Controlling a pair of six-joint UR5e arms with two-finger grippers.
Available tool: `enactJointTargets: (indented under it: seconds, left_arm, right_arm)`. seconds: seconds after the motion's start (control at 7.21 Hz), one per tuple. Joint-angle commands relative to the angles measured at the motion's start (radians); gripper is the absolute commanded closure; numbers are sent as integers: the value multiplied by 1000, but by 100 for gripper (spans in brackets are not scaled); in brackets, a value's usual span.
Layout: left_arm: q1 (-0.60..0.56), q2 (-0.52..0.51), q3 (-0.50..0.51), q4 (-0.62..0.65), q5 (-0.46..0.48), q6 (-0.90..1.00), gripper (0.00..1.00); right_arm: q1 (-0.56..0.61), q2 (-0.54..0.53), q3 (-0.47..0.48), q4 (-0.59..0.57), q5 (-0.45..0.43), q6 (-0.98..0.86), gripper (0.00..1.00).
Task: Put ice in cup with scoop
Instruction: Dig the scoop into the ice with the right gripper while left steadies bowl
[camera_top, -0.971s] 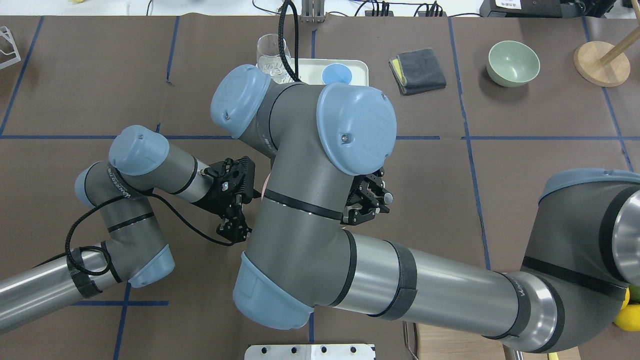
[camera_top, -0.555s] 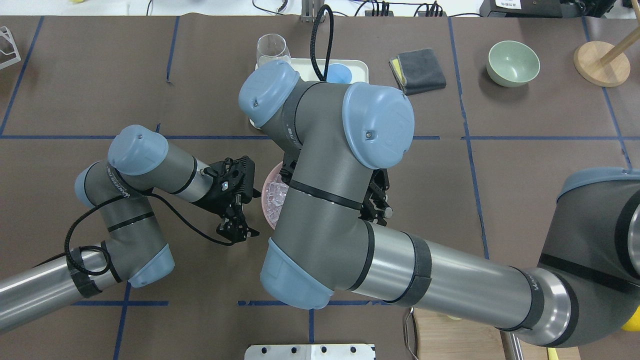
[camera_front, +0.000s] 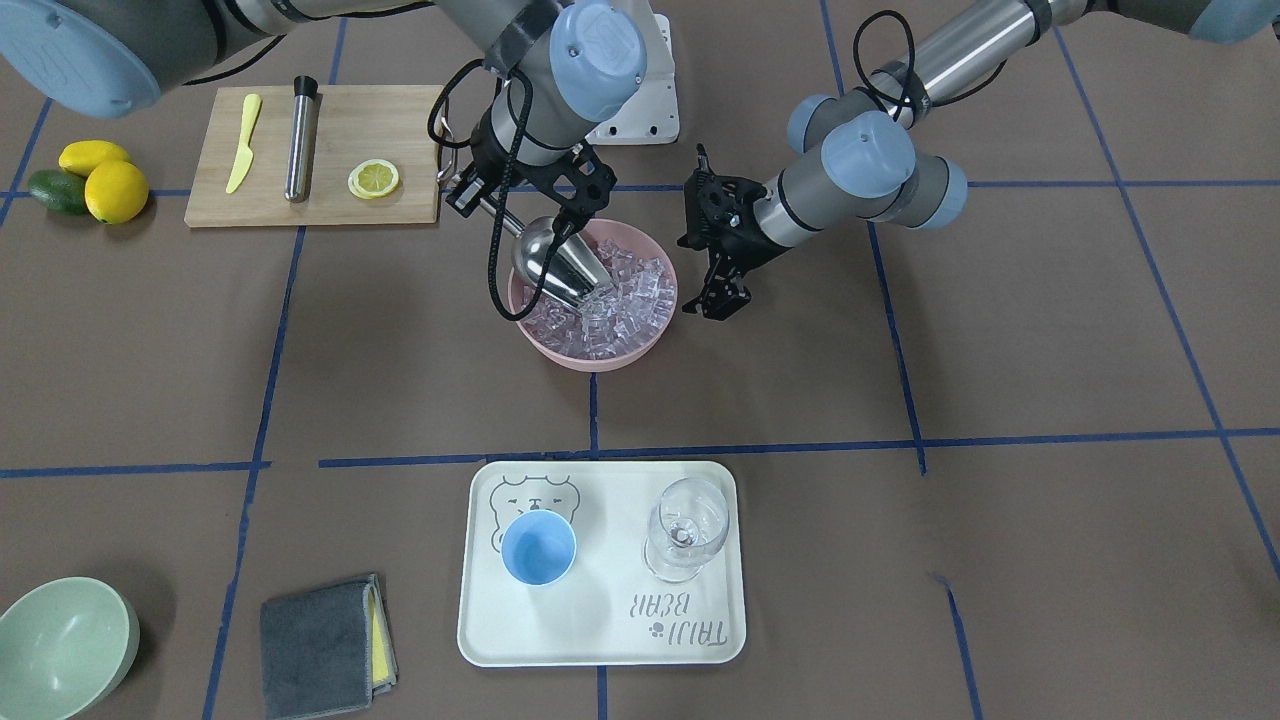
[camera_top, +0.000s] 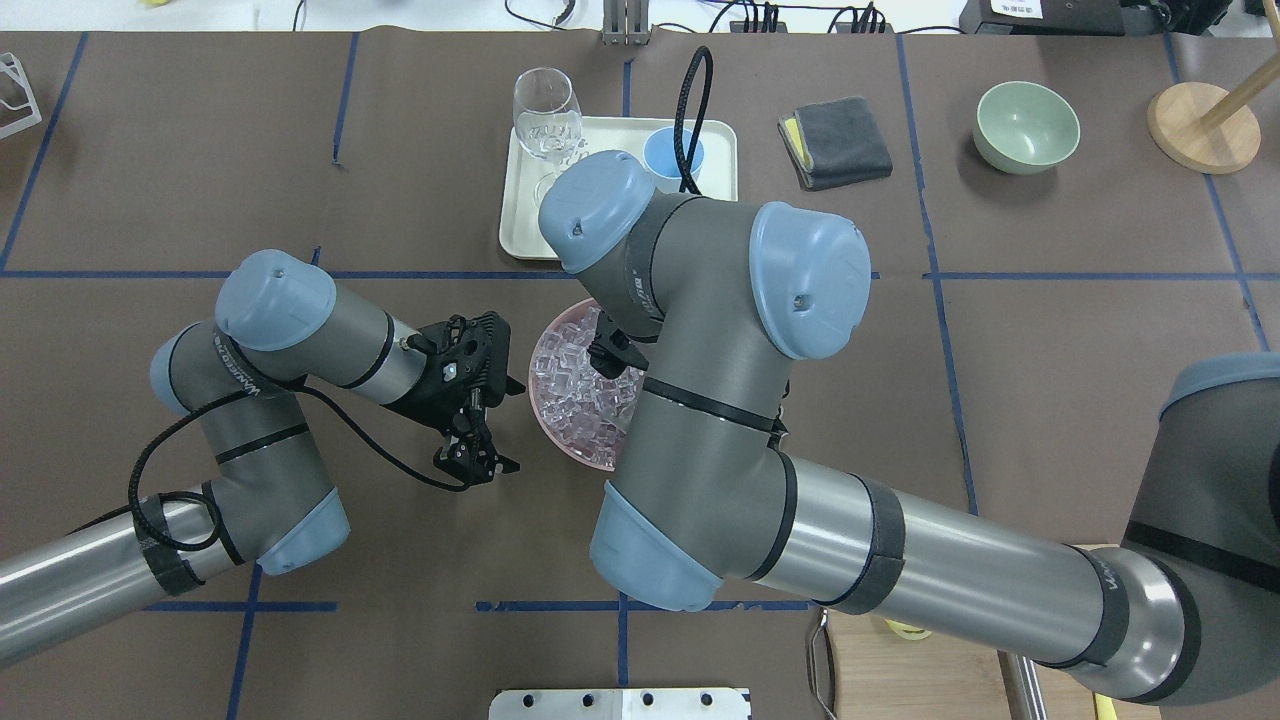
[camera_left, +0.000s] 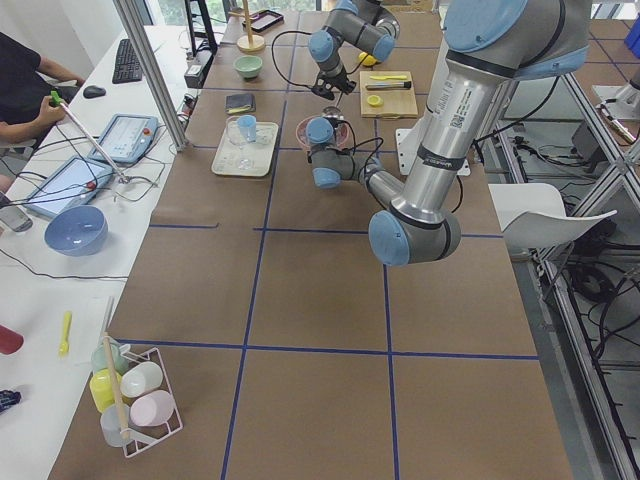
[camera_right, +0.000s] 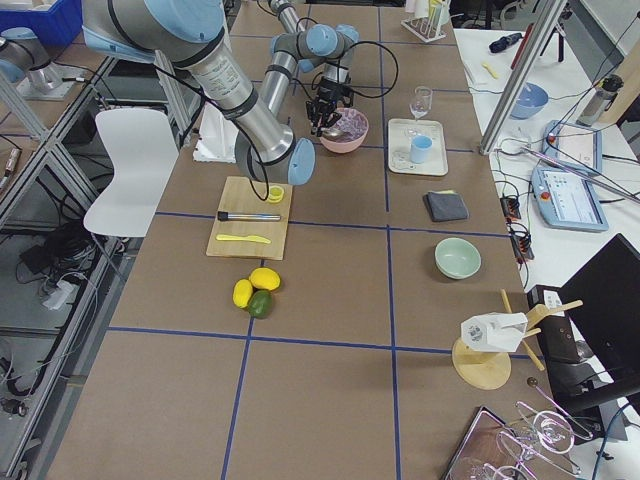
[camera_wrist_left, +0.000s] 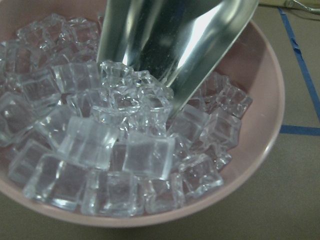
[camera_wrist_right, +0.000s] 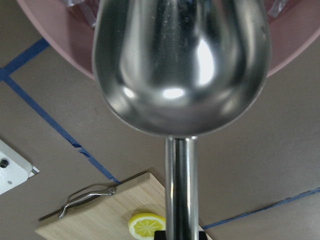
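Note:
The ice (camera_front: 630, 300) fills a pink bowl (camera_front: 590, 358) at the table's middle, also in the overhead view (camera_top: 575, 385). My right gripper (camera_front: 488, 203) is shut on the bar handle of the steel scoop (camera_front: 553, 265). The scoop tilts down with its mouth pushed into the ice (camera_wrist_left: 100, 150). The scoop's trough (camera_wrist_right: 180, 65) fills the right wrist view. My left gripper (camera_front: 715, 298) hangs open and empty just beside the bowl, apart from it. The light-blue cup (camera_front: 538, 548) stands empty on a white tray (camera_front: 600, 635).
A clear wine glass (camera_front: 685, 530) shares the tray. A cutting board (camera_front: 400, 110) holds a yellow knife, a steel cylinder (camera_front: 298, 140) and a lemon slice. Lemons and an avocado (camera_front: 85, 180), a grey cloth (camera_front: 320, 630) and a green bowl (camera_front: 60, 645) lie around.
My right arm has lowered and turned its gripper in the overhead view, uncovering the pink bowl of ice. The left arm has not moved.

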Motion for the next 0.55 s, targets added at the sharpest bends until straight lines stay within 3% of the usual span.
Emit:
enactJointTargets:
  seconds: [0.0, 0.42]
  left_arm:
    - [2, -2, 0, -2, 0, -1, 0]
    - [2, -2, -2, -2, 0, -1, 0]
  right_arm:
    - [0, -51, 4, 101, 15, 12, 100]
    - [-2, -68, 15, 119, 35, 48, 100]
